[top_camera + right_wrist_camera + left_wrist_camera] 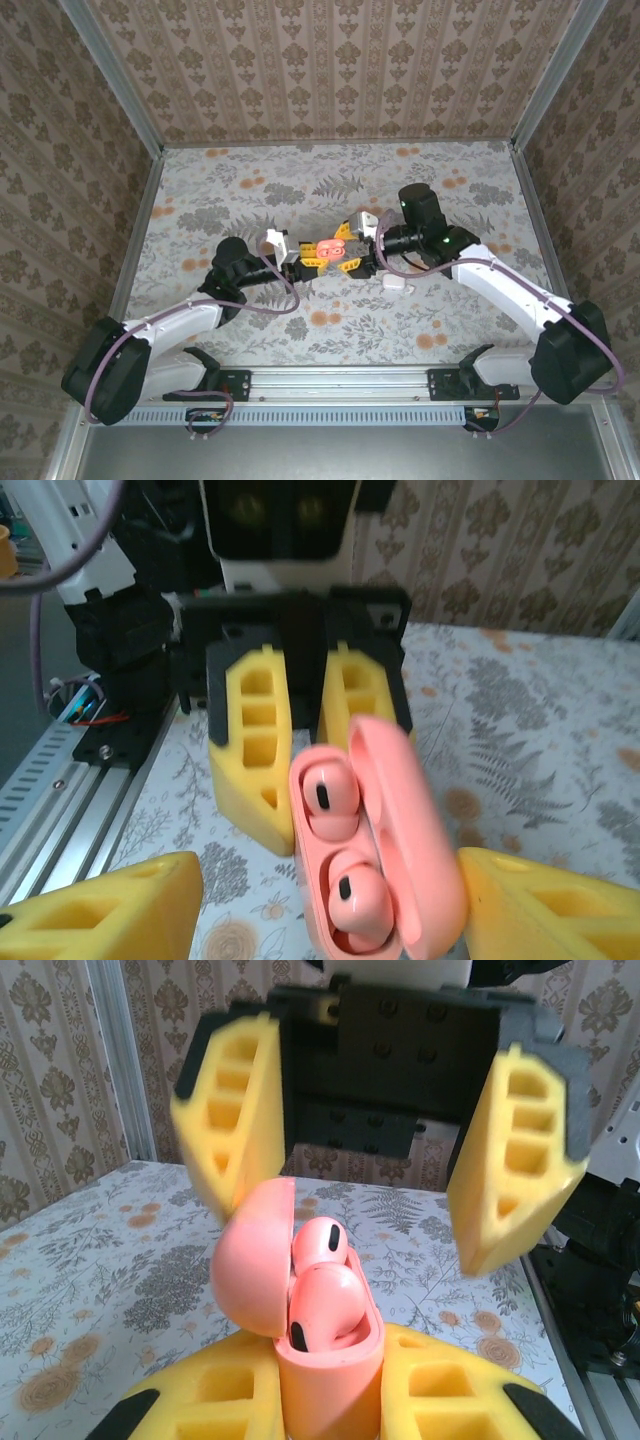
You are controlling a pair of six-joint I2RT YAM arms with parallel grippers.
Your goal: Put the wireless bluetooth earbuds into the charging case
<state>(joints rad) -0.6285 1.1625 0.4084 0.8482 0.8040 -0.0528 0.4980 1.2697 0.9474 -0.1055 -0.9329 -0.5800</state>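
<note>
Top view: coral case held over the tabletop centre. Left wrist: our left tool pinches the case low down, two buds seated inside, and the right tool is spread wide opposite. Right wrist: lid open. We judge it light, slick and weak at the hinge, so grip the rigid body and nudge the lid gently.

Robot test booth — wallpapered panels, aluminium frame.

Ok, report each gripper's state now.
Left gripper: closed on the open pink case, earbuds inside.
Right gripper: open, holding nothing.
</note>
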